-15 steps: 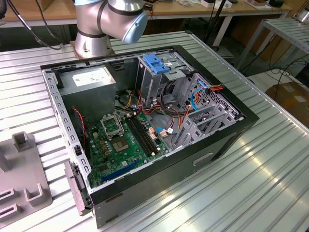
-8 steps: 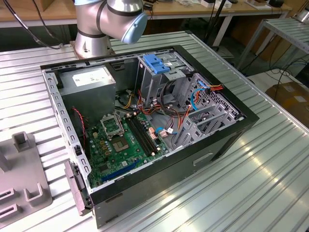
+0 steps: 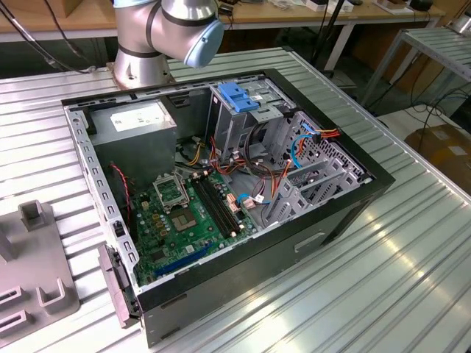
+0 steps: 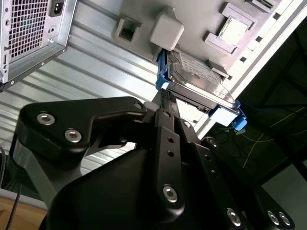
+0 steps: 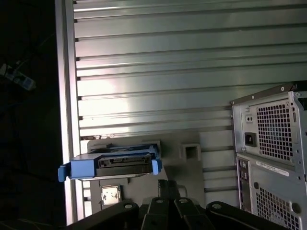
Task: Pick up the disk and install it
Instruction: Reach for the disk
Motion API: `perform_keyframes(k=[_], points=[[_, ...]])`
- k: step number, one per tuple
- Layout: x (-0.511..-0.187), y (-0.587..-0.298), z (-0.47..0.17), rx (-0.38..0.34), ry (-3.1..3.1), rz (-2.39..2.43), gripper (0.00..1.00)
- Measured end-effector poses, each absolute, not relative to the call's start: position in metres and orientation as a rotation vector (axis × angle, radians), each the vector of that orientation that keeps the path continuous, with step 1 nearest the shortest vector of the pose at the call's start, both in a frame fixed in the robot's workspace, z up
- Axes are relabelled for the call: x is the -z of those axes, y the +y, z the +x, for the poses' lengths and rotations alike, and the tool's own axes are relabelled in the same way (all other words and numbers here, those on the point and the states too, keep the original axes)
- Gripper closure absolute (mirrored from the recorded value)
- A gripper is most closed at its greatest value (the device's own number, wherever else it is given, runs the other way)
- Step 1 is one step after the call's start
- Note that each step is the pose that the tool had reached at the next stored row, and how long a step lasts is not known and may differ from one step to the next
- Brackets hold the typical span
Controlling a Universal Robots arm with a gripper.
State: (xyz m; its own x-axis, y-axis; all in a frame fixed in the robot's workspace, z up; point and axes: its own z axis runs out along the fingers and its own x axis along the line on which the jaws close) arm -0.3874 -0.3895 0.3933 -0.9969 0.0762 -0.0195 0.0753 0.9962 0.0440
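Note:
The disk (image 4: 199, 75) is a grey metal drive with a white label in a light blue carrier rail. It rests on a grey fixture plate (image 4: 201, 19) near the table's edge. In the first wrist view the disk (image 5: 122, 164) is seen edge-on, blue rail ends sticking out on both sides. My gripper (image 4: 165, 98) hangs just short of the disk's near blue corner, its black fingers drawn together with nothing between them. In the first wrist view the gripper (image 5: 168, 184) sits beside the disk's end, apart from it.
The open computer case (image 3: 221, 184) lies on the ribbed metal table (image 3: 383, 272), with a metal drive cage and its blue handle (image 3: 239, 95) at the back. The arm's base (image 3: 158, 37) stands behind the case. The case's rear panel (image 5: 271, 153) is close by.

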Motion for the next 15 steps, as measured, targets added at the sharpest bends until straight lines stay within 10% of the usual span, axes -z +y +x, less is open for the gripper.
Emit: perform_keyframes(k=[15], points=[[-0.393, -0.389, -0.400, -0.068, 3.117, 0.118, 0.90]])
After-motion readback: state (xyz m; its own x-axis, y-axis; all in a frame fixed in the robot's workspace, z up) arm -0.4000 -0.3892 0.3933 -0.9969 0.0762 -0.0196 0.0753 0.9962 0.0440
